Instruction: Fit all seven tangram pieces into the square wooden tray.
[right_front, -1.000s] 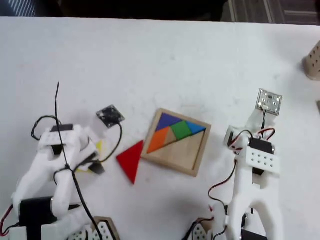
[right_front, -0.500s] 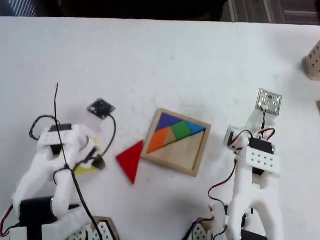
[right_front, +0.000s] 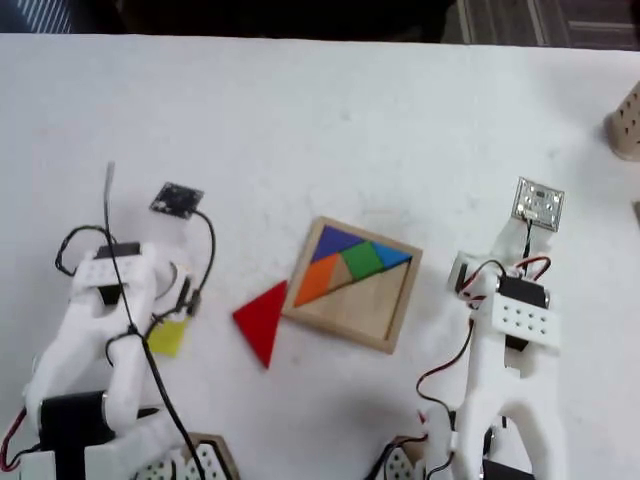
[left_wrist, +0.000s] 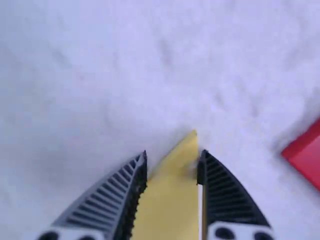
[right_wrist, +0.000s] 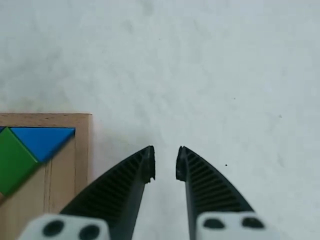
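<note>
Tangram pieces: four coloured ones (purple, orange, green, blue) lie in the far half of the square wooden tray (right_front: 392, 318) at mid-surface. The red triangle (right_front: 262, 318) lies on the surface, touching the tray's left corner. The yellow piece (right_front: 167, 337) is left of the red triangle, beside the left arm.

Change from the earlier frames:
- The left arm has swung left and its wrist end has moved farther away, exposing more of the yellow piece.
- The tray, the red triangle and the right arm have not moved.

Left gripper (left_wrist: 171, 162): fingers (left_wrist: 122, 192) clamped on the yellow piece (left_wrist: 172, 200), one on each edge. Right gripper (right_wrist: 165, 162): fingers slightly apart, holding nothing, over bare surface just right of the tray (right_wrist: 82, 150).

The surface (right_front: 330, 130) is white. Beyond its far edge the floor is dark. A tan perforated object (right_front: 625, 125) stands at the right edge.
</note>
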